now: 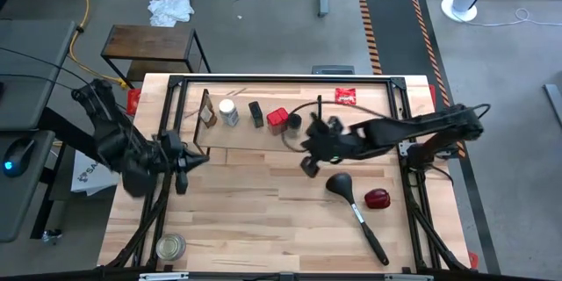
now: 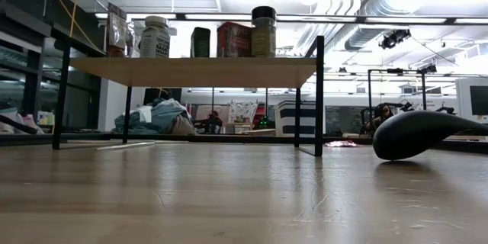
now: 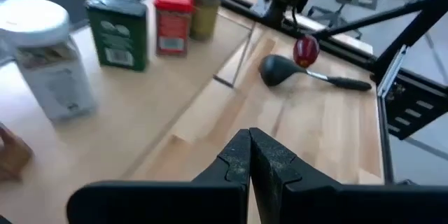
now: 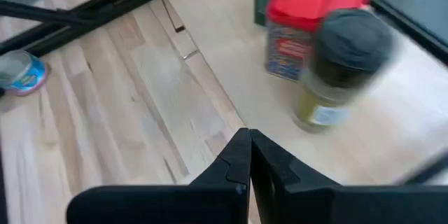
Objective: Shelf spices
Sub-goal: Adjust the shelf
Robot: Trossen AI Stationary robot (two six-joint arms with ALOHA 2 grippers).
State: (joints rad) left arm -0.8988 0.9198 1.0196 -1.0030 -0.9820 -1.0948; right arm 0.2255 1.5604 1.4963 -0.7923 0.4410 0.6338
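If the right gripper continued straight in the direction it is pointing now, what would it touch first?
Probably the dark-lidded glass jar on the shelf. The shut right gripper points at the shelf top, with that jar nearest ahead and the red square tin just behind it. Depth is unclear, so it may meet the shelf's edge first.

A black ladle [image 1: 356,211] is lying on the butcher-block table [image 1: 255,228], its bowl [image 2: 419,133] facing down and its handle running toward the table's near right corner. A small red object [image 1: 378,198] is resting just beside the ladle. A flat red packet [image 1: 345,97] is lying near the far edge. A wide glass jar with a metal lid [image 1: 169,247] is standing at the near left corner. A crumpled white cloth [image 1: 170,9] is lying on the floor beyond the table.
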